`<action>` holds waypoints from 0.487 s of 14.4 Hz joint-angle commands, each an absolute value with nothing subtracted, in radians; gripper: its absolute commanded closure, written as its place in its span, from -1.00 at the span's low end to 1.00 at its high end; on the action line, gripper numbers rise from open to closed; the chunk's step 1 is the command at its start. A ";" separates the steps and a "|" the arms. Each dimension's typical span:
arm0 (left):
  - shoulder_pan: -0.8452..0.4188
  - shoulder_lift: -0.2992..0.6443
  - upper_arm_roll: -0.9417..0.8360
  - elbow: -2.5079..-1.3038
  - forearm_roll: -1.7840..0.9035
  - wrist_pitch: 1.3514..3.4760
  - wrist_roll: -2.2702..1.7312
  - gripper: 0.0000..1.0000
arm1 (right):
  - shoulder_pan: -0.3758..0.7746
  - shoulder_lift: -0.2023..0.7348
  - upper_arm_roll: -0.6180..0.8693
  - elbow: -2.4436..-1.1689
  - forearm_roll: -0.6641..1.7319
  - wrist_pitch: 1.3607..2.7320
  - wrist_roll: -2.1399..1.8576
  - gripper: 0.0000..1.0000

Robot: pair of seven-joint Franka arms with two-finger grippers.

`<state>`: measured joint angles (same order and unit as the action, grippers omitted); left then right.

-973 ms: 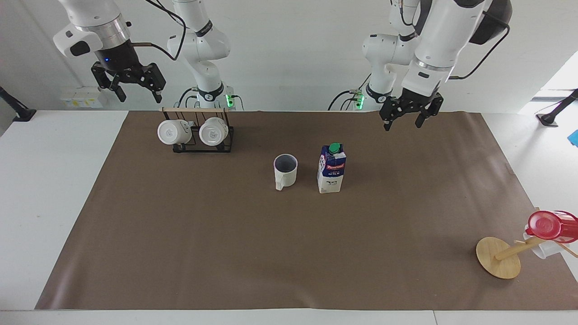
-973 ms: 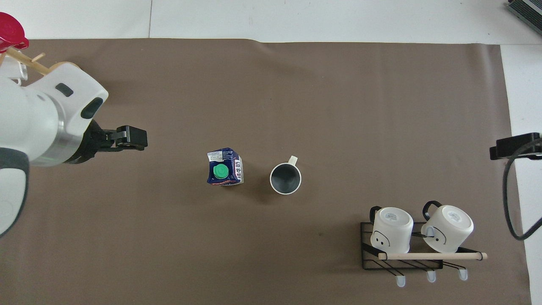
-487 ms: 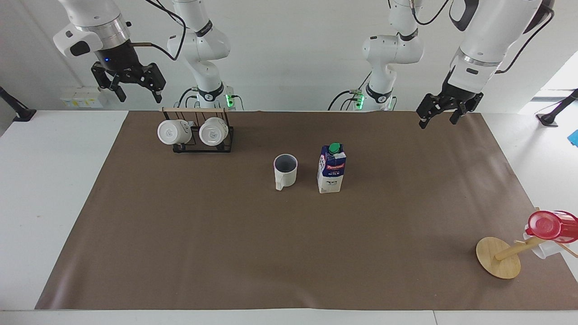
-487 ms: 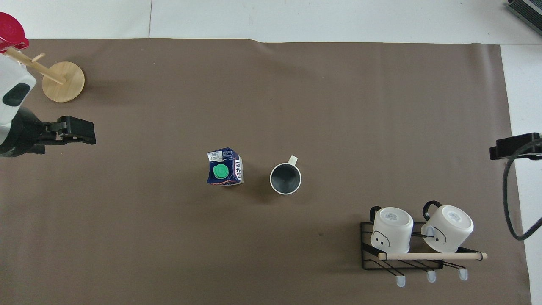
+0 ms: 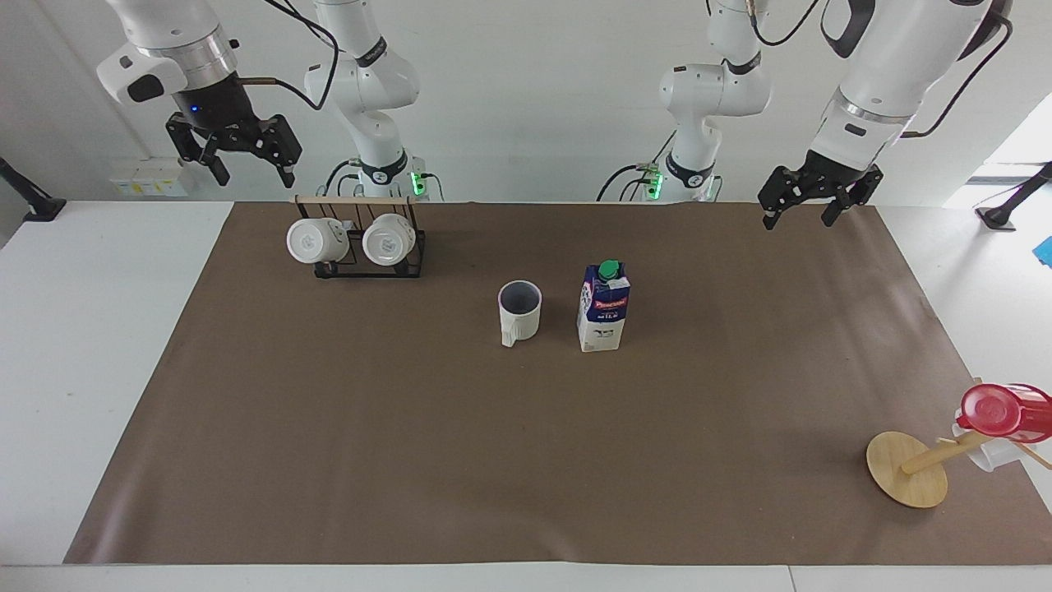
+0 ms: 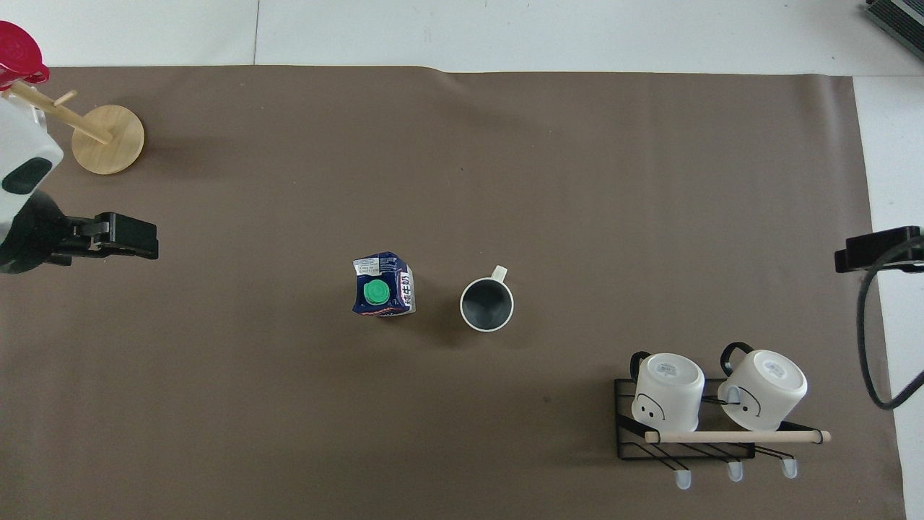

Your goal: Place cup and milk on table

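Observation:
The cream-white cup (image 5: 519,311) with a dark inside stands upright on the brown paper of the table (image 5: 411,460), beside the milk carton (image 5: 604,307), which also stands upright with its green cap on top. Both show in the overhead view, the cup (image 6: 487,305) and the milk (image 6: 382,292), a short gap apart. My left gripper (image 5: 797,219) hangs open and empty, raised over the paper's edge toward the left arm's end, well clear of the milk. My right gripper (image 5: 256,178) is open and empty, raised above the mug rack's end.
A black wire rack (image 5: 362,267) holding two white mugs sits near the right arm's base. An upright wooden mug tree (image 5: 908,470) with a red plastic cup (image 5: 998,409) stands at the left arm's end, far from the robots.
My left arm has swung away from the milk toward its own end of the table, then settled. The right arm, cup and milk have not moved.

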<state>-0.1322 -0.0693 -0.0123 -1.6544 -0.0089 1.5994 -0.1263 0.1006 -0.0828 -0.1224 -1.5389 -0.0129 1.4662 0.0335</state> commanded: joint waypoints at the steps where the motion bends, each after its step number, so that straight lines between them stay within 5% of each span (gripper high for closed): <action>1: -0.115 -0.078 -0.025 -1.643 -0.018 1.574 -0.078 -1.00 | 0.092 -0.089 -0.121 -1.540 0.003 1.468 0.014 -1.00; 7: -0.095 -0.078 -0.018 -1.641 -0.018 1.563 -0.080 -1.00 | 0.094 -0.091 -0.121 -1.540 0.003 1.468 0.014 -1.00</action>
